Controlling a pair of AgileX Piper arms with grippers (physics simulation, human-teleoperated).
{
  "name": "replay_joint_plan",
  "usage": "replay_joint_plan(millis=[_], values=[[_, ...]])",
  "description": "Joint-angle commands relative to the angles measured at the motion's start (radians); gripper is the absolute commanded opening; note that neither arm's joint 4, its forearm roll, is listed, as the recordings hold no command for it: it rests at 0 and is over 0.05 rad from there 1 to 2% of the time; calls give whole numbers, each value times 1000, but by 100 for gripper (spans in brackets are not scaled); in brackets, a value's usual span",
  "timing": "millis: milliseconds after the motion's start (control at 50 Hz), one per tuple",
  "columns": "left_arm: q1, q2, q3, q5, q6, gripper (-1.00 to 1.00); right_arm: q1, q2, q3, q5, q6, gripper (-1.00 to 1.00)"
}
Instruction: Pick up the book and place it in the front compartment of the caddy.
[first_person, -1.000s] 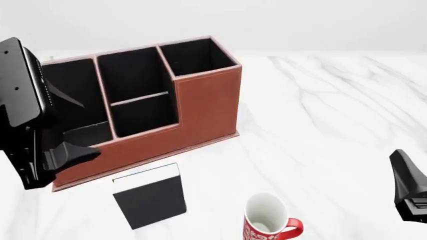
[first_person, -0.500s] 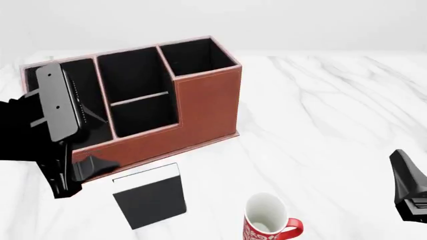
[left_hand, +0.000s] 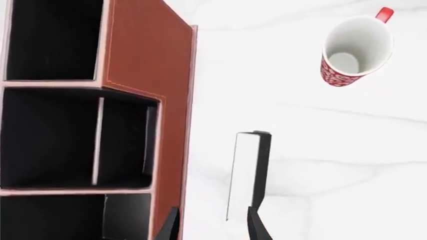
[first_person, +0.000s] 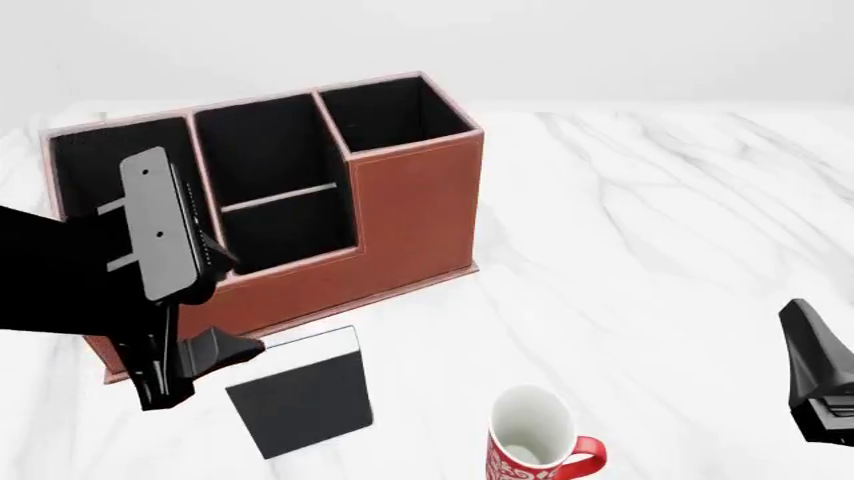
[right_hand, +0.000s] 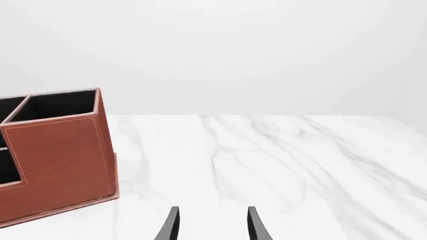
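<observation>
Early stage, nothing done: book (first_person: 299, 389) stands upright just in front of the caddy (first_person: 400, 215), ungrasped, left gripper (first_person: 200, 365) hovering beside it, jaws open and empty; right gripper (right_hand: 210, 225) idle, open, empty; grasp and placement both remain.

The black book (first_person: 302, 398) is standing upright near the tabletop's front edge, just before the reddish-brown caddy (first_person: 407, 215), whose black-lined front compartment (first_person: 287, 232) is sitting empty.
</observation>
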Motion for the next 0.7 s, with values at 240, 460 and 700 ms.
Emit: replay_joint_plan(millis=[240, 460, 700], values=[[-57, 42, 14, -37, -26, 100, 0, -5, 1, 5, 1, 100], [-86, 67, 17, -64, -46, 100, 0, -5, 1, 5, 1, 100], [-103, 102, 36, -109, -62, 100, 0, -5, 1, 5, 1, 100]])
